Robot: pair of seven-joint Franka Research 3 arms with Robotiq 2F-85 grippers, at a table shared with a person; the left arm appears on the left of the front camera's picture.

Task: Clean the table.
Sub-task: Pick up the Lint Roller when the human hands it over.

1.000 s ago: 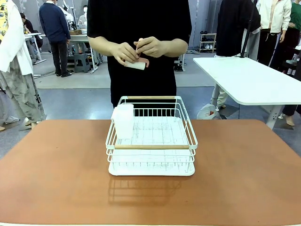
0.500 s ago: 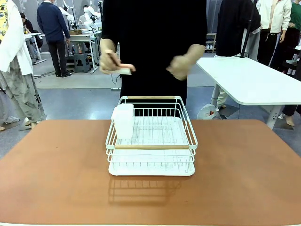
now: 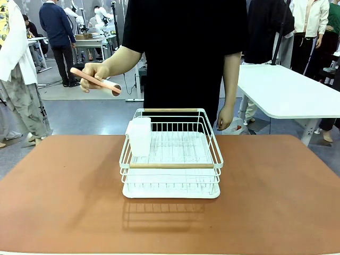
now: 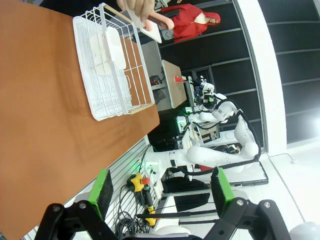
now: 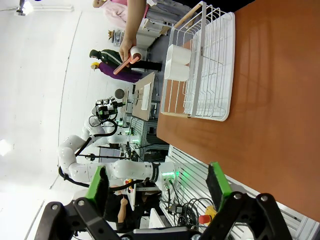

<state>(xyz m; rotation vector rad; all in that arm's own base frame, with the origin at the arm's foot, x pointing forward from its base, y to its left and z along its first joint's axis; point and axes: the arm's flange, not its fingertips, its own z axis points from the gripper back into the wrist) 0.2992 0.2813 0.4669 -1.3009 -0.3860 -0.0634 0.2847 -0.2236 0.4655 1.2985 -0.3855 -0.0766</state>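
Observation:
The terracotta table (image 3: 64, 202) stretches across the front view, with a white wire rack (image 3: 170, 159) at its middle. At the far side stands a person whose hand (image 3: 91, 71) holds a pink-handled roller (image 3: 101, 82) out in the air, to the left of the rack and above the table's far edge. The other hand (image 3: 224, 117) hangs by the person's side. In the left wrist view my left gripper (image 4: 161, 187) is open and holds nothing, off the table's (image 4: 35, 100) near edge. My right gripper (image 5: 157, 182) is likewise open, away from the table (image 5: 280, 125).
A translucent white holder (image 3: 139, 135) stands in the rack's far left corner. A white-topped table (image 3: 287, 90) stands behind on the right. The rack (image 4: 107, 70) (image 5: 205, 60) lies far from both grippers. Other people stand in the background.
The person's hands have parted: one swung out to the picture's left with the pink roller, the other dropped to the side. The rack has not moved.

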